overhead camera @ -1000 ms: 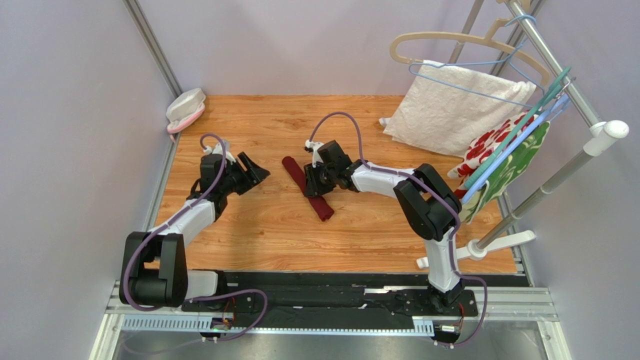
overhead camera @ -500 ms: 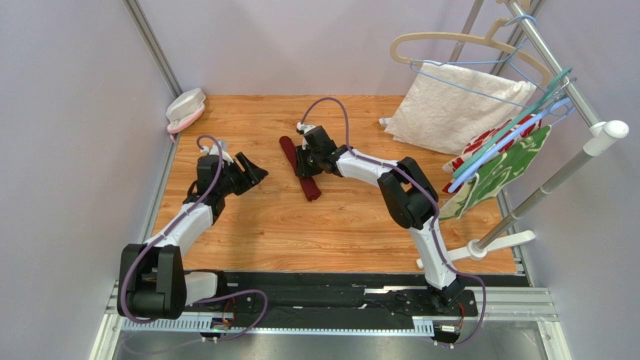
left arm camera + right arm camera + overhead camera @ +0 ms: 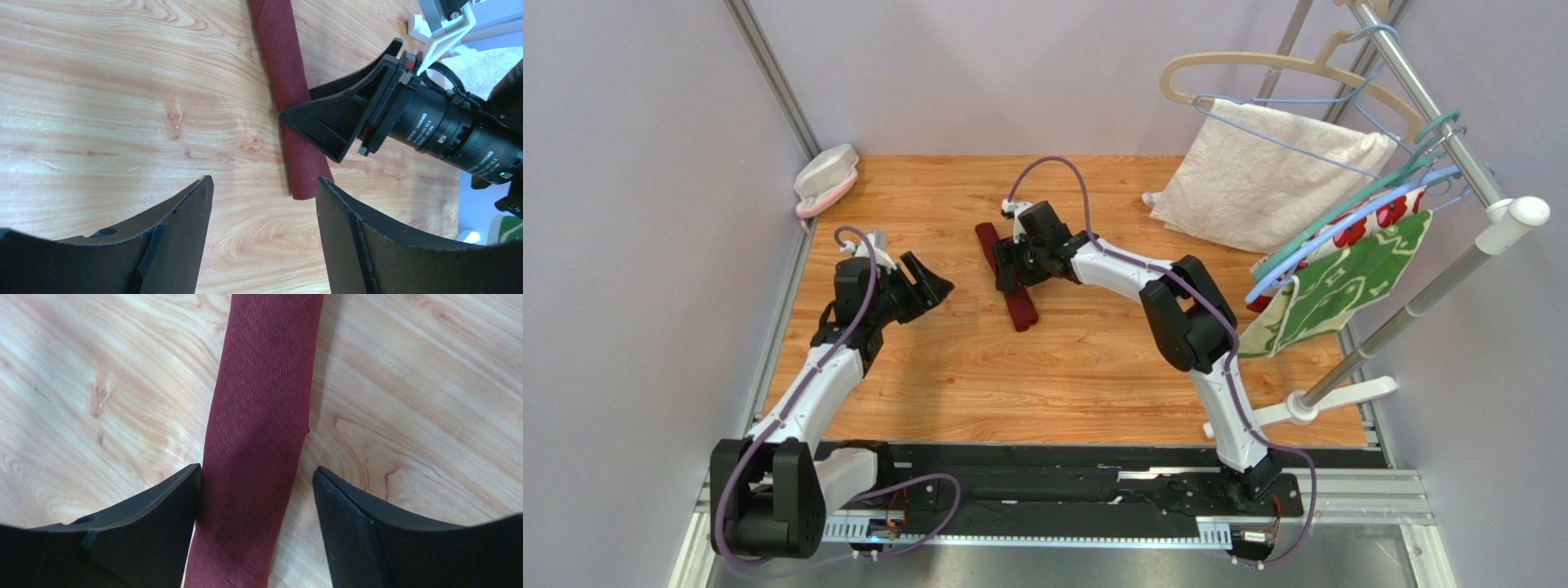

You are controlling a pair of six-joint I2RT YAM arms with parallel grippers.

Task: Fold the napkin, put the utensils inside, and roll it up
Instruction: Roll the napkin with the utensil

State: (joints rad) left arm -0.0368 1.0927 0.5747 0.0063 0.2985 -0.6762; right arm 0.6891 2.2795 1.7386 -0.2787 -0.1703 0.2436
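The napkin (image 3: 1020, 311) is a slim dark red roll lying on the wooden table, running from back left to front right. It also shows in the left wrist view (image 3: 281, 55) and the right wrist view (image 3: 258, 416). My right gripper (image 3: 1010, 263) is open and low over the roll's middle, one finger on each side of it (image 3: 256, 471). My left gripper (image 3: 934, 279) is open and empty, left of the roll's near end (image 3: 264, 180). No utensil shows in any view.
A white textured towel (image 3: 1271, 172) hangs at the back right. Floral cloths (image 3: 1339, 276) on hangers hang from a white rack (image 3: 1431, 294) at the right edge. A pink-and-white object (image 3: 826, 175) sits in the back left corner.
The roll and my right gripper have moved left and toward the back of the table. My left arm has drawn back a little to the left. The hangers on the rack have swung.
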